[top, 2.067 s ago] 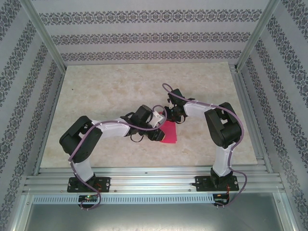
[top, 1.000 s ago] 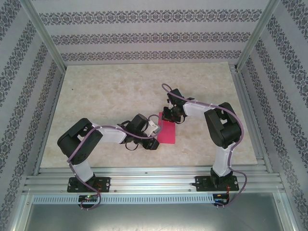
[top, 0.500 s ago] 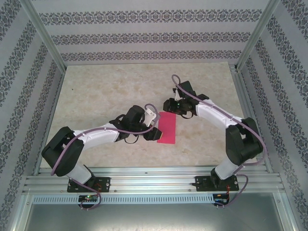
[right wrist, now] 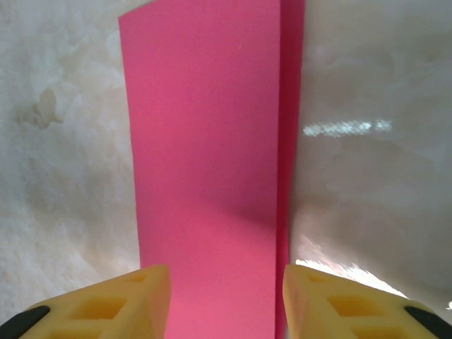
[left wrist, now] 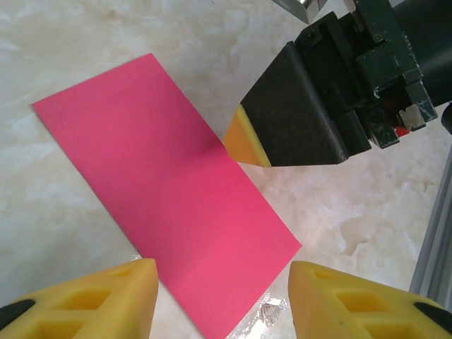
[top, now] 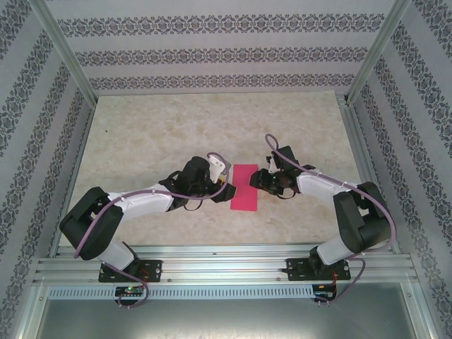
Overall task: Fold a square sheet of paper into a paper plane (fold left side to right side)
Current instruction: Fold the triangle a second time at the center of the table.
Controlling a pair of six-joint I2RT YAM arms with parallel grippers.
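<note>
The square sheet of paper (top: 244, 187) lies flat on the marble table, folded in half into a narrow pink rectangle. No paper plane is in view. In the right wrist view the sheet (right wrist: 205, 155) shows a thin strip of its lower layer along the right edge. My left gripper (top: 227, 191) stands open at the sheet's left side, its yellow fingertips (left wrist: 120, 296) just over the near corner of the paper (left wrist: 169, 191). My right gripper (top: 260, 182) is open at the sheet's right side, its jaws at the paper's edge without holding it (right wrist: 226, 296). One of its fingers (left wrist: 296, 116) hovers above the sheet.
The marble tabletop (top: 155, 127) is bare around the paper. Aluminium rails (top: 226, 265) run along the near edge and up both sides. Patterned walls close in the back and sides.
Both grippers have opened and let go of the paper. The right arm has swung right and toward the near edge, and the left gripper has backed off left. The folded sheet now lies flat.
</note>
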